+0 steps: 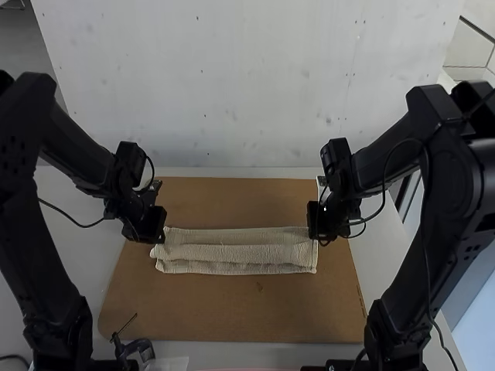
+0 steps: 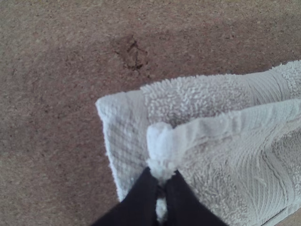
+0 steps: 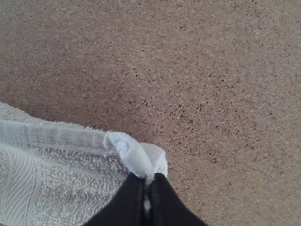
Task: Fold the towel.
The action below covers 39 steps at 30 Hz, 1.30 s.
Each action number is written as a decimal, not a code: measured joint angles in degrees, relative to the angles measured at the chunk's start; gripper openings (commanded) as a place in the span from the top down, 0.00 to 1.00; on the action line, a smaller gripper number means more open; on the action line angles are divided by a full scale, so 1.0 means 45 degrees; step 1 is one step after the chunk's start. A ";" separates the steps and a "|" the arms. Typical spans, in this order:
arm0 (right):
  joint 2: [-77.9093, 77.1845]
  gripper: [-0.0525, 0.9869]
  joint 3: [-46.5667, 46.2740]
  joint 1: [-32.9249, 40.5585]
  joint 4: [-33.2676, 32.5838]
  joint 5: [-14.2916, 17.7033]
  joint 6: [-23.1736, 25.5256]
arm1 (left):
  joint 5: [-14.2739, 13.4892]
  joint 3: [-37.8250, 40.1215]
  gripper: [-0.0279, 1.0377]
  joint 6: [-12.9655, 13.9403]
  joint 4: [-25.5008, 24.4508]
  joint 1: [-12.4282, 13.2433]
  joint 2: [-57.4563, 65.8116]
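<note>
On the mat (image 1: pixel 232 317), the towel (image 1: pixel 240 253) is lying as a long, narrow, layered strip, running crosswise between the arms. At its left end, the left gripper (image 2: pixel 161 180) is pinching a hem corner, fingers closed on the cloth; at its right end, the right gripper (image 3: pixel 147 181) is pinching the other likewise. The terry is appearing light, soft and limp, with little risk of slipping or breakage; loose layers are likely to be sagging or shifting when lifted. The hem corners are offering the firmest hold, provided both grippers are pulling evenly.
</note>
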 measured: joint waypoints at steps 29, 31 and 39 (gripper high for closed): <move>0.0544 0.76 -0.0005 0.0000 0.1243 0.0529 0.0019 | -0.0389 0.0010 0.67 -0.0092 0.0466 0.0107 0.0253; 0.0544 0.71 -0.0005 0.0000 0.1243 0.0588 0.0053 | -0.0418 0.0010 0.65 -0.0087 0.0296 0.0107 0.0146; 0.0544 0.51 0.0000 -0.0005 0.1331 0.0743 0.0121 | -0.0554 0.0010 0.53 -0.0087 -0.0272 0.0078 -0.0729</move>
